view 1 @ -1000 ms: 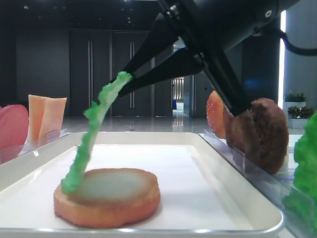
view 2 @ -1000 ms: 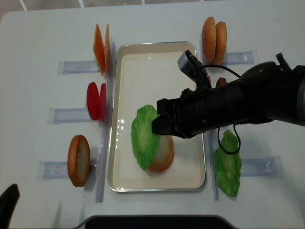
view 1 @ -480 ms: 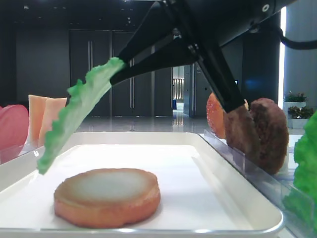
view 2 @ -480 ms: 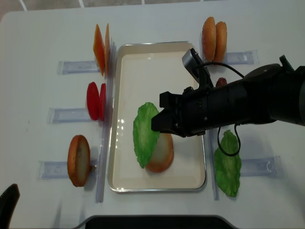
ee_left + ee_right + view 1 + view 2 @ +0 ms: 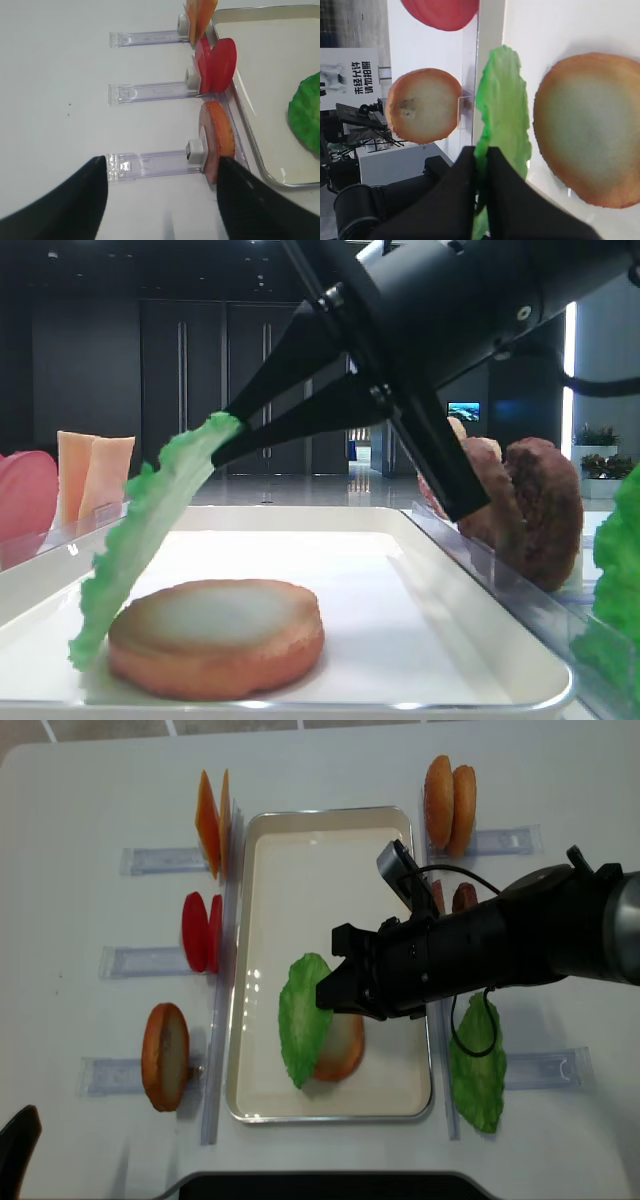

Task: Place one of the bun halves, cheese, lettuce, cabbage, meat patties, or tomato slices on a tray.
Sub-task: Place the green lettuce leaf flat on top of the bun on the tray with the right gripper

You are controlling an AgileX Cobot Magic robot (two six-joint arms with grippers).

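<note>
right end effector [image 5: 481, 159] pinches lettuce [image 5: 502, 112]; wrist view confirms.

Glossy rim, matt food

The tray [image 5: 470, 570] has a shiny white rim; the lettuce [image 5: 150, 530] looks ruffled, and the meat patties [image 5: 535, 505] rough and crumbly.

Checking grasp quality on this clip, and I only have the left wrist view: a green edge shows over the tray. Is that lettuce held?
Observer: Yes, the right gripper is shut on the lettuce, pinching its top edge.
Operator: Is anything already on the tray?
Observer: One flat bun half lies on the tray, pale face up.
Operator: Is the leaf on it?
Observer: No, it hangs tilted, its lower edge down beside the bun's left side.
</note>
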